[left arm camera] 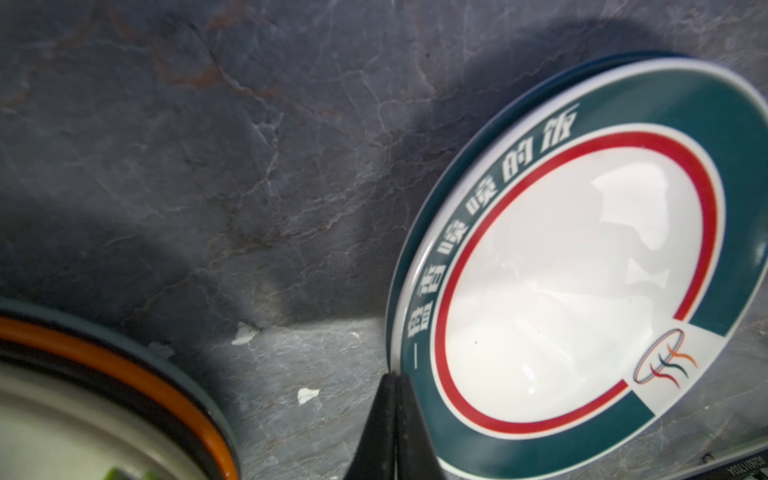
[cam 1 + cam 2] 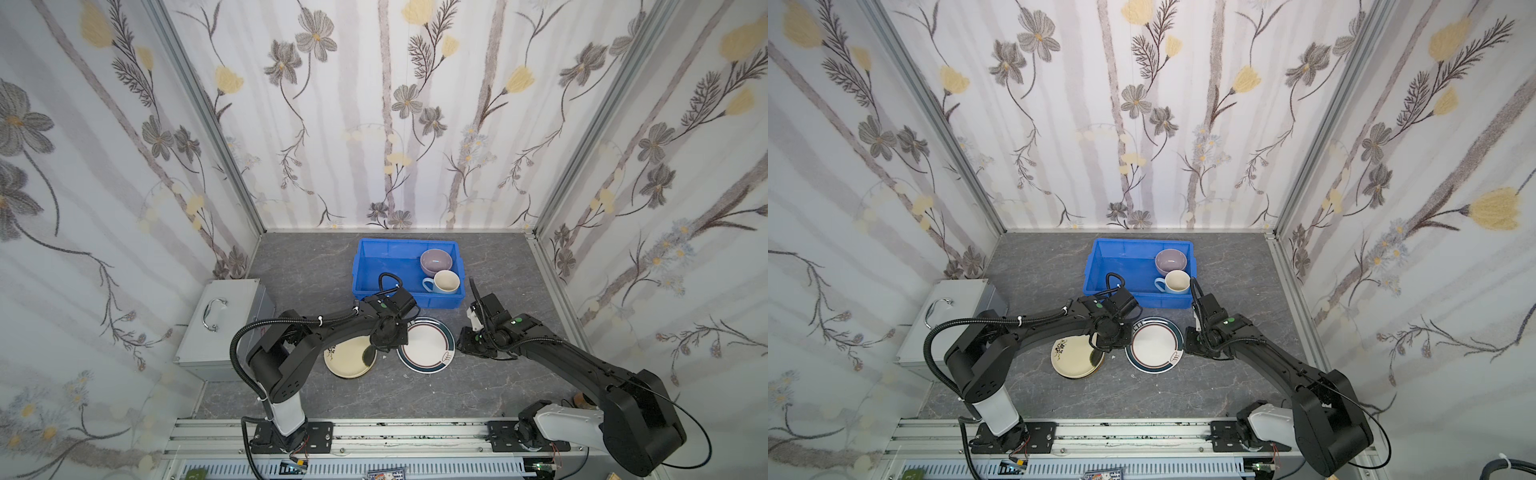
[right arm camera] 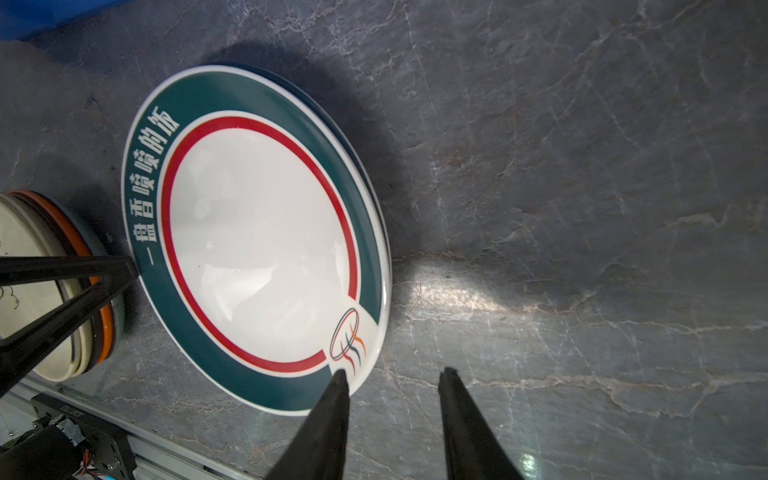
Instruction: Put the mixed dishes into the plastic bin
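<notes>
— Left hand (image 1: 392, 380) has its fingers pressed together, tips at the rim of the teal-rimmed white plate (image 1: 573, 270). The wrist views show it; in both top views the wrist hides it.
— And the right hand (image 3: 393, 374)?
— Spread, one finger over that plate's rim, one over the grey marbled surface (image 3: 582, 208).
— The bin?
— The blue bin (image 2: 390, 266) sits behind the plate, with the lilac bowl (image 2: 435, 261) and pale-blue mug (image 2: 442, 283) at its right end and its left end free. The cream flower plate (image 2: 347, 357) tops a stack over the orange plate (image 3: 109, 332). Floral walls (image 2: 374, 124) enclose three sides.
</notes>
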`<state>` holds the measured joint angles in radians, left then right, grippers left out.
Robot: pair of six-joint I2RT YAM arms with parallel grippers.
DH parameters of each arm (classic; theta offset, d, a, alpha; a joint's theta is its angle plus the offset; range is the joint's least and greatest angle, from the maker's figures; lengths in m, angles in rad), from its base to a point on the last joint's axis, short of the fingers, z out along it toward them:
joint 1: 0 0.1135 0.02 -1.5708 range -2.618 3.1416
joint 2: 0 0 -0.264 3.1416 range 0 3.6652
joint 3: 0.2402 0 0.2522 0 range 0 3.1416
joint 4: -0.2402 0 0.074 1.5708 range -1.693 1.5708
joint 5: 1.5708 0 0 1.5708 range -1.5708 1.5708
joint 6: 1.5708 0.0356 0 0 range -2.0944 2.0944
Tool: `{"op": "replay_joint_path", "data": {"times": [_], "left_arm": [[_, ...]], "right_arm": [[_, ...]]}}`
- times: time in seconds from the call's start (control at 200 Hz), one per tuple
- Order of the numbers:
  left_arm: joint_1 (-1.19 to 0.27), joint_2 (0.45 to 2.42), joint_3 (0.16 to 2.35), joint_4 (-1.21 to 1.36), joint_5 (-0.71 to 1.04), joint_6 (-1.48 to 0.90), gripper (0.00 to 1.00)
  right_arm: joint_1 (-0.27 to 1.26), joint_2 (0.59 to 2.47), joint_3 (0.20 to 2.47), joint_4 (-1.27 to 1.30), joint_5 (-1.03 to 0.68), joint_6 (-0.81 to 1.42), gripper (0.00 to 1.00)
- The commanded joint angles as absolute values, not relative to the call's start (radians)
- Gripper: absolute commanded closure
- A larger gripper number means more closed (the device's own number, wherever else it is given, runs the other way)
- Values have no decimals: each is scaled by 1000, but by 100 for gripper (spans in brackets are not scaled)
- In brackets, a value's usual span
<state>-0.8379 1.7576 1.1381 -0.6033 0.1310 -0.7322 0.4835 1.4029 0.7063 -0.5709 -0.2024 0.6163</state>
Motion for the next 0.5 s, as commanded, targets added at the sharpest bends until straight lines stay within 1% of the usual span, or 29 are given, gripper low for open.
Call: {"op": "replay_joint_path", "data": {"times": [0.0, 0.14, 0.495], "left_arm": [[-838, 1766, 1153, -614, 106, -731, 97], [-838, 1776, 1161, -615, 107, -724, 100], [-838, 1812, 1179, -608, 114, -713, 100]], "right_arm": [[477, 1414, 703, -525, -192, 608, 63], [472, 1414, 698, -520, -192, 608, 63], [449, 1452, 703, -508, -195, 582, 62]]}}
